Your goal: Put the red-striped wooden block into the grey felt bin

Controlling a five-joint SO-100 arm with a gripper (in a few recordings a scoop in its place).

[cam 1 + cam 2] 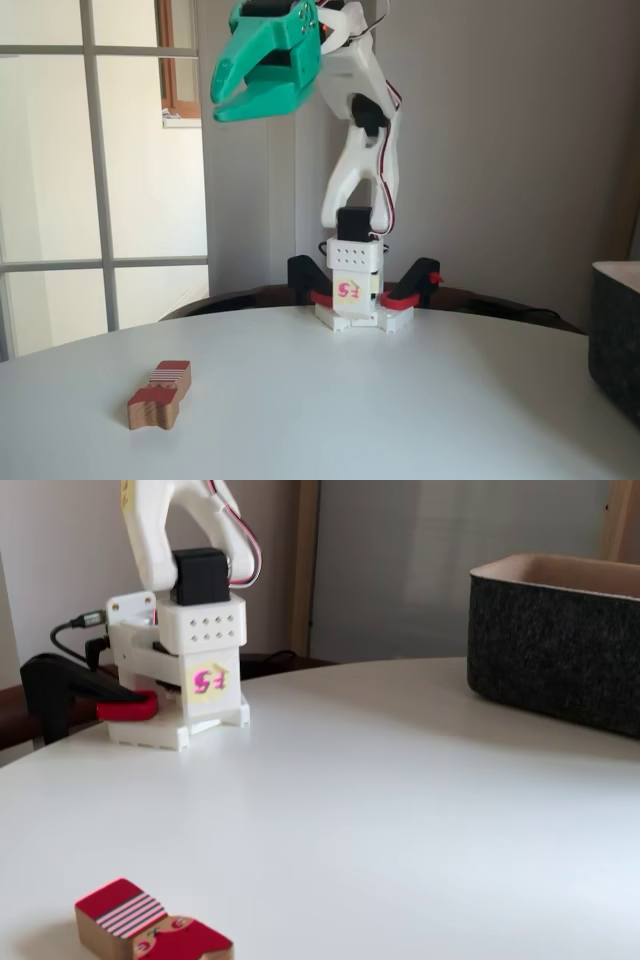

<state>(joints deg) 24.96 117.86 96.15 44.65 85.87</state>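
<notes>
— Where is the block [158, 394] seen?
— Lower left, flat on the table [400, 400], untouched.
— And the gripper [232, 102]?
— Held high at upper left, jaws apart, empty. The bin [555, 640] is kept far right.

Soft daylight, even and fairly bright

Light enters from the window [60, 160] at nine o'clock, overexposing its panes; the white bench [330, 400] shows mild sheen and faint soft shadows. Both fixed views are slightly hazy, with no edge distortion.
</notes>
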